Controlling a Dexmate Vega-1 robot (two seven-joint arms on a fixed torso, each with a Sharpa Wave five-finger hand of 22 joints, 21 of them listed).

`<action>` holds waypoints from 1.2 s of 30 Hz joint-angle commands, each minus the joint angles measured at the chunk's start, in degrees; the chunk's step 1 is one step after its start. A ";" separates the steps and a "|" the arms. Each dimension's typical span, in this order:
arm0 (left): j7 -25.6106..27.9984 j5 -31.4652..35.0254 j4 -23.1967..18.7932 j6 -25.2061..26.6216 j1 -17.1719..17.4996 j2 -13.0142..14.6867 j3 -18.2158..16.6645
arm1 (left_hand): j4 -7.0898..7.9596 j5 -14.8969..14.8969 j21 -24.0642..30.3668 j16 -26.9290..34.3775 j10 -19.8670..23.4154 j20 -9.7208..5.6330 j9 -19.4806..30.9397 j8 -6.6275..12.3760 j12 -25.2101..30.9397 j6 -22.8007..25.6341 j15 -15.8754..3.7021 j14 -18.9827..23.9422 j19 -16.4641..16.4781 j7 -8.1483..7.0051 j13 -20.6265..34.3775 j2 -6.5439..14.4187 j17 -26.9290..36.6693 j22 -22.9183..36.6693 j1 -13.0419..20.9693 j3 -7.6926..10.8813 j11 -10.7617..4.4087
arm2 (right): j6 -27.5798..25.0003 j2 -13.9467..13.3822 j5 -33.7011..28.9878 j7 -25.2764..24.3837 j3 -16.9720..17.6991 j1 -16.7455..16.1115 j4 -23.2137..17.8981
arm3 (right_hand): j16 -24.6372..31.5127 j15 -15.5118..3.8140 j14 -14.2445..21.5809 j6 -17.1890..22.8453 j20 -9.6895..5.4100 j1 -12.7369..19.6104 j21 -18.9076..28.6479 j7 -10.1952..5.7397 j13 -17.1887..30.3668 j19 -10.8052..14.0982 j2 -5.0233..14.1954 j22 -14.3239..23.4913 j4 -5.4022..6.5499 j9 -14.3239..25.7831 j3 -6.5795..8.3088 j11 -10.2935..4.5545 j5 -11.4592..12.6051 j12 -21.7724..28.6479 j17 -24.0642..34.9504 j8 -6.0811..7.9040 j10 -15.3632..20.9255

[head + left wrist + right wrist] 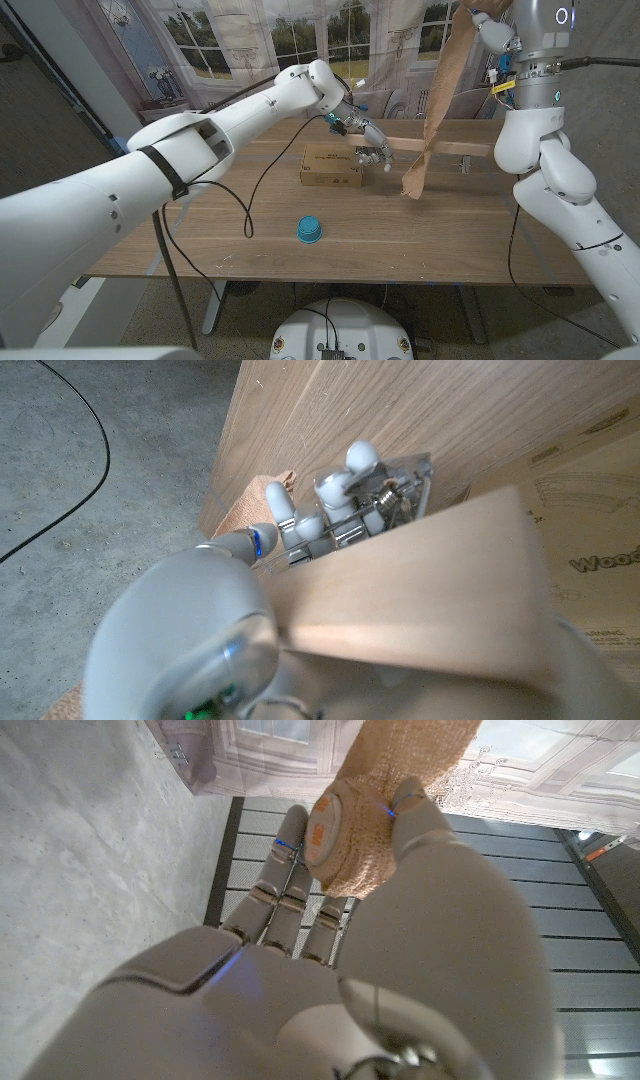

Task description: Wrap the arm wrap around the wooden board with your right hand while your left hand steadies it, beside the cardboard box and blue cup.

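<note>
Nearest, we are seeing the cup [310, 230] sitting alone, the box [331, 166] behind it. Our left hand [369, 144] is gripping the board [440, 147]; its far end is blurred. Our right hand [340, 870] is holding the wrap's [440, 100] roll high, partly cut off.

Cardboard box [590, 550]: printed outline letters "Woo", cut off at the picture edge; below them the small word "WARNING". Other print too small to read.
</note>
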 commanded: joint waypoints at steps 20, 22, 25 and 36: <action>-1.37 -1.39 -2.41 -0.48 -0.18 3.15 -0.63 | 0.12 0.43 0.23 0.69 0.31 -4.90 -0.02 -0.22 4.00 0.65 -4.01 3.80 -0.27 -0.12 0.24 -0.06 0.26 0.15 0.76 -0.33 -0.31 | -8.85 1.80 23.60 -0.36 8.67 -4.01 0.22 | -1.26 -13.72 21.44 16.02 -2.88 12.09 1.63 1.95 0.69 -1.18 12.38 -0.62 0.14 -0.14 0.93 0.76 0.01 -0.58 1.09 -0.04 13.66; -1.64 -1.28 -1.62 -0.99 -0.48 2.55 -0.36 | 0.12 0.43 0.24 0.73 0.39 -4.89 0.10 -0.20 4.02 0.54 -4.02 3.78 -0.28 -0.12 0.23 -0.05 0.31 0.18 0.77 -0.33 -0.22 | -8.54 1.51 24.62 -0.52 8.88 -3.90 0.51 | -1.33 -13.72 21.49 16.13 -2.86 12.14 1.76 2.03 0.71 -1.26 12.35 -0.67 0.11 -0.16 0.95 0.84 -0.03 -0.64 1.17 -0.02 13.71; -1.82 -1.13 -0.79 -1.50 -0.75 1.89 -0.13 | 0.12 0.44 0.23 0.71 0.40 -4.87 0.05 -0.24 4.02 0.57 -4.03 3.69 -0.31 -0.04 0.23 -0.01 0.29 0.16 0.80 -0.33 -0.32 | -7.11 1.01 26.49 -0.52 9.04 -3.75 0.95 | -1.40 -13.73 21.59 16.19 -2.83 12.20 1.96 2.12 0.70 -1.26 12.31 -0.75 0.07 -0.19 0.96 0.87 -0.06 -0.69 1.30 -0.02 13.86; -0.89 -0.79 1.70 -2.39 -0.86 0.20 -0.18 | 0.11 0.44 0.29 0.58 0.36 -4.90 0.06 -0.31 4.01 0.61 -4.00 3.72 -0.22 -0.10 0.23 0.05 0.02 0.19 0.90 -0.38 -0.31 | -4.23 -2.17 29.84 0.36 7.58 -2.01 2.00 | -1.69 -13.67 22.44 16.89 -2.11 12.66 2.88 3.19 -0.14 -0.78 11.79 -1.22 -0.34 -0.38 1.28 2.04 -0.37 -1.20 1.80 0.06 15.18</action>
